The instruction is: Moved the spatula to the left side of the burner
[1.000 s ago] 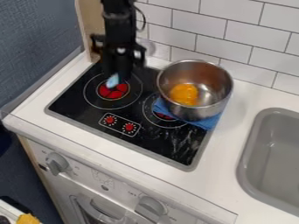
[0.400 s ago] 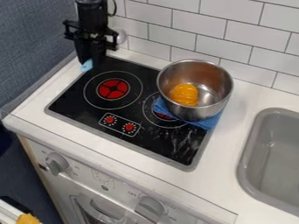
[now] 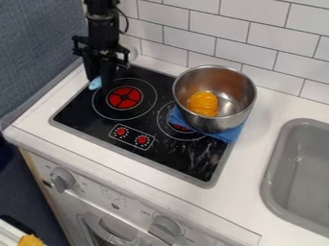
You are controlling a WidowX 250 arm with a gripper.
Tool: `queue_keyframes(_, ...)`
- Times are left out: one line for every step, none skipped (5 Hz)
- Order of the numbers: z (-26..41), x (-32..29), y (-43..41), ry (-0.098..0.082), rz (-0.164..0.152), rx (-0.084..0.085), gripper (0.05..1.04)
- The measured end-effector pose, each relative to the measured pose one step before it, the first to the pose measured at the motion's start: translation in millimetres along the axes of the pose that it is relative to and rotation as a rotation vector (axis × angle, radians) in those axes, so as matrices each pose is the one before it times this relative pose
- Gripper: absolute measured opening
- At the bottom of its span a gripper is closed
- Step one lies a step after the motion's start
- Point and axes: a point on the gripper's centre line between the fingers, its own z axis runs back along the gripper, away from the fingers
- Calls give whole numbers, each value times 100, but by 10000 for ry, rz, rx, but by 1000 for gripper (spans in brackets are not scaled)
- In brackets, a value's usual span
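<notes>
Spatula (image 3: 95, 83), apparently, mostly behind tool (image 3: 101, 85)

The pale-blue spatula (image 3: 95, 83) (partly hidden) is beside the red-centred burner (image 3: 124, 97), left.

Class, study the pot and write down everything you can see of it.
The pot is round, deep and silvery, apparently metal, with a smooth, shiny inside and a thin rim. It stands roughly upright and open, with no lid on. A ridged orange thing lies inside on its bottom. Beneath it, a blue cloth pokes out. It sits toward the right of the stove, partly hiding the right burner.
</notes>
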Motion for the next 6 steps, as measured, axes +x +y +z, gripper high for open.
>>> queue_keyframes(-23,57,106,-17,117,63,328)
queue_keyframes(-58,-14,261,-29,314,59,391)
queue_keyframes(-32,-33,298,-16,-2,40,699)
queue_keyframes(-319,-257,-66,93,-76,4,967)
queue_keyframes(242,-411,-425,-128,-158,-150,1010)
queue_keyframes(1512,-212,-124,-565,-35,-4,1005)
